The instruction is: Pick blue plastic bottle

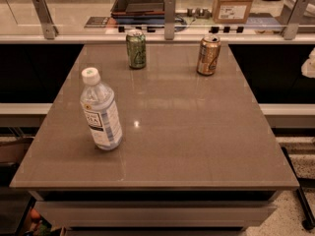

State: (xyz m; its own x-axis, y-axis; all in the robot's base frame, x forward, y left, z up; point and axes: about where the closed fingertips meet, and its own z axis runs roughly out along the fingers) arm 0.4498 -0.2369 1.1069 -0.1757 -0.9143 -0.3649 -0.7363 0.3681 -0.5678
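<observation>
The blue plastic bottle (101,111) stands upright on the left part of the grey-brown table (187,132). It is clear with a pale blue tint, a white screw cap and a white-blue label with a dark square. It is taller than the two cans. A pale fingertip of the gripper shows at the right edge of the camera view.
A green can (136,48) stands at the table's back, left of centre. A gold can (208,55) stands at the back right. Behind the table runs a counter with metal posts (170,16), a dark tray (141,3) and a cardboard box (234,3).
</observation>
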